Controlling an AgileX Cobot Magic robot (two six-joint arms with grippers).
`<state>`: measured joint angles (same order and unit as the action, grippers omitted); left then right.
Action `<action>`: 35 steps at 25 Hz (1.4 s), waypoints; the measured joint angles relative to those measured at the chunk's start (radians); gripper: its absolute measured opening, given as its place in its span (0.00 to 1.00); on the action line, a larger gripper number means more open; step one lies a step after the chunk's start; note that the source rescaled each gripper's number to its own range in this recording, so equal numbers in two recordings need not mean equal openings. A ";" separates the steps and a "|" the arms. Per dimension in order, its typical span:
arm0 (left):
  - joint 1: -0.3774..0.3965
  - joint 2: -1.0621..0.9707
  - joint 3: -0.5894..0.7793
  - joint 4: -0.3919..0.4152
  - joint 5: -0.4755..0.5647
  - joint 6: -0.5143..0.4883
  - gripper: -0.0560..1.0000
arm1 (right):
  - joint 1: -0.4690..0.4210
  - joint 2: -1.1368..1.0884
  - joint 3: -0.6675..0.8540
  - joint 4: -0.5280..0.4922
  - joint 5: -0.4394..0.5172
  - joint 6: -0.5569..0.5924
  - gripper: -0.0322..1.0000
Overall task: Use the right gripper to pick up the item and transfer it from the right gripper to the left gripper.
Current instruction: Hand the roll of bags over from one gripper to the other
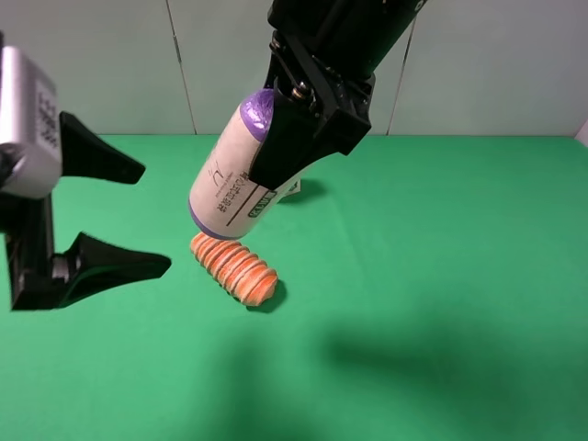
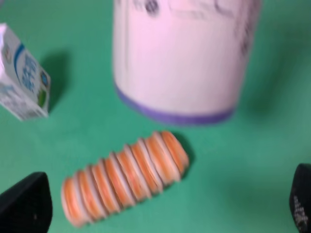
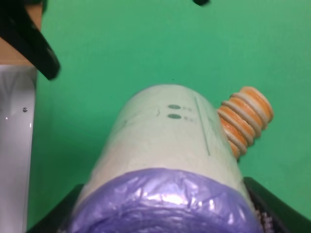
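Green felt-looking worktop (image 1: 441, 276) with pale wall panels behind it, pretty plain setup. The pickup part is looking done to me. The right fingers (image 1: 285, 138) are clamping the roll (image 1: 230, 184) near its upper purple end and holding it tilted in the air, above the bread loaf (image 1: 234, 268) and not touching it. So I'm reading this as the handover step. The left fingers (image 1: 110, 265) are standing wide apart with nothing between them, pointing at the roll from the side but not touching it. Next move, I'm guessing, is bringing the two together so the left fingers are closing around the free lower half. The roll is a smooth cream cylinder with crinkly purple wrap at the ends, probably a bit slippery. The loaf is ridged, orange and white, and a boxy milk carton (image 2: 24, 73) is sitting further back.
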<state>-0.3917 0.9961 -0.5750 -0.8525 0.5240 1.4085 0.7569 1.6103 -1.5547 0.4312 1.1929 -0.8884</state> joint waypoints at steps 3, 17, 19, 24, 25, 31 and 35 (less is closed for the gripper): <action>-0.010 0.058 -0.054 -0.012 -0.004 0.019 0.94 | 0.000 0.000 0.000 0.000 0.001 -0.005 0.04; -0.175 0.191 -0.146 -0.110 -0.068 0.137 0.93 | 0.000 0.000 0.000 0.013 0.003 -0.017 0.04; -0.197 0.191 -0.146 -0.111 -0.092 0.138 0.90 | 0.000 0.000 0.000 0.015 0.003 -0.019 0.04; -0.205 0.191 -0.146 -0.113 -0.116 0.138 0.61 | 0.000 0.000 0.000 0.031 0.004 -0.019 0.04; -0.205 0.191 -0.146 -0.113 -0.120 0.138 0.51 | 0.000 0.000 0.000 0.036 0.004 -0.020 0.04; -0.208 0.191 -0.146 -0.113 -0.117 0.133 0.05 | 0.000 0.000 0.000 0.039 0.003 -0.022 0.03; -0.208 0.191 -0.146 -0.115 -0.117 0.133 0.05 | 0.000 0.000 0.000 0.039 0.003 -0.022 0.03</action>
<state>-0.6000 1.1871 -0.7206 -0.9679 0.4069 1.5412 0.7569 1.6103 -1.5547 0.4701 1.1957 -0.9105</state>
